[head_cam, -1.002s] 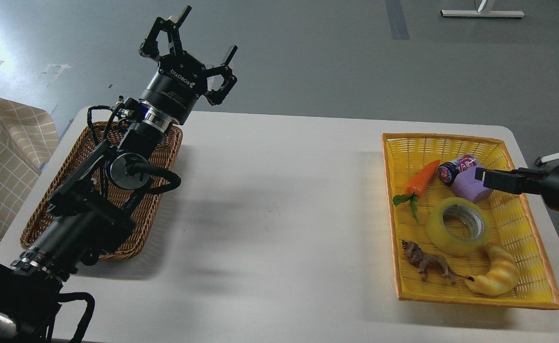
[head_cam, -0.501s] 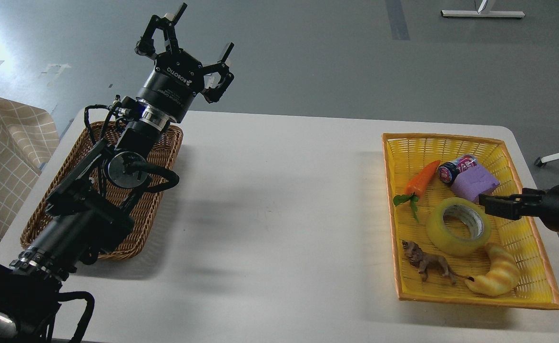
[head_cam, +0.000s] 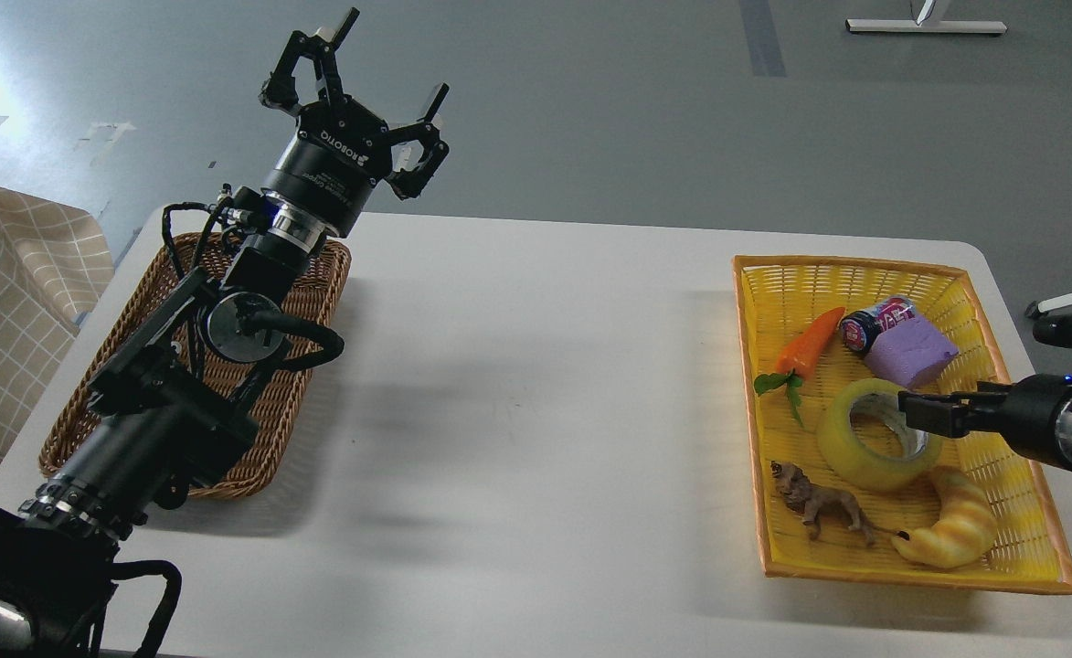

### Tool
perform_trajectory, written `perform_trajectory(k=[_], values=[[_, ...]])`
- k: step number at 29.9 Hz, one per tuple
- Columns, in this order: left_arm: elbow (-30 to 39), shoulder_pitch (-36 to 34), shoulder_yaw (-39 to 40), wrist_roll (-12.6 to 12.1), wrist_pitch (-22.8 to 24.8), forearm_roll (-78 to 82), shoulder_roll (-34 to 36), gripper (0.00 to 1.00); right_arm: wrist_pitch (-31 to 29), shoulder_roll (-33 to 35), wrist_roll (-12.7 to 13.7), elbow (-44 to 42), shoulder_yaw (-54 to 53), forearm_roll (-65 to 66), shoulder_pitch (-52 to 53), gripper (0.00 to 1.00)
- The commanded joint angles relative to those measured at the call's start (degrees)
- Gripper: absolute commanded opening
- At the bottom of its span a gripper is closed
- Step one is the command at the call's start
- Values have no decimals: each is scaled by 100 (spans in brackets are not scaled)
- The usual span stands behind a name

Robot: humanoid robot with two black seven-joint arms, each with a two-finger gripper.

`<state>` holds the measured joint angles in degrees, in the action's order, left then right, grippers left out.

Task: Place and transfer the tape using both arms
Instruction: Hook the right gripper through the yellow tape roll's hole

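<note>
Your tape (head_cam: pixel 874 446) lies flat in the yellow tray (head_cam: pixel 1038 512) at the table's (head_cam: pixel 517 411) right edge. The right gripper (head_cam: pixel 919 413) sits over its core — jaws cannot be told apart. The left gripper (head_cam: pixel 362 100) hangs beyond the far-left corner, fingers spread, holding nothing.

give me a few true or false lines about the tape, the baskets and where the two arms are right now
1. The tape lies in the yellow basket. True.
2. The left gripper holds the tape. False: its jaws are spread and hold nothing, raised above the wicker basket's far end.
3. The right gripper reaches over the tape's right rim. True.
4. The toy lion lies in the wicker basket. False: it is in the yellow basket, in front of the tape.
5. The carrot lies left of the purple block. True.
</note>
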<state>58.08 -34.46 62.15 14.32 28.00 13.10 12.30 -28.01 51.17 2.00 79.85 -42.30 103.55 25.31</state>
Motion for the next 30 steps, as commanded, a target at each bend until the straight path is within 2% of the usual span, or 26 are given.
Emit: perform_trajectory(k=[1,7,11,12,23,30], values=[[2,0,-1,0,0,0,1,98,1,-63,2,-22,90,7,9,88],[2,0,-1,0,0,0,-8,98,1,-90,2,-31,178,7,26,79],[2,0,7,0,0,0,-8,98,1,-186,2,-171,240,7,44,77],[2,0,7,0,0,0,1,98,1,-204,2,-189,240,7,53,74],[2,0,16,0,0,0,1,98,1,-353,2,-259,258,7,62,72],[-7,0,16,9,0,0,1,98,1,-362,2,-268,266,-2,62,66]])
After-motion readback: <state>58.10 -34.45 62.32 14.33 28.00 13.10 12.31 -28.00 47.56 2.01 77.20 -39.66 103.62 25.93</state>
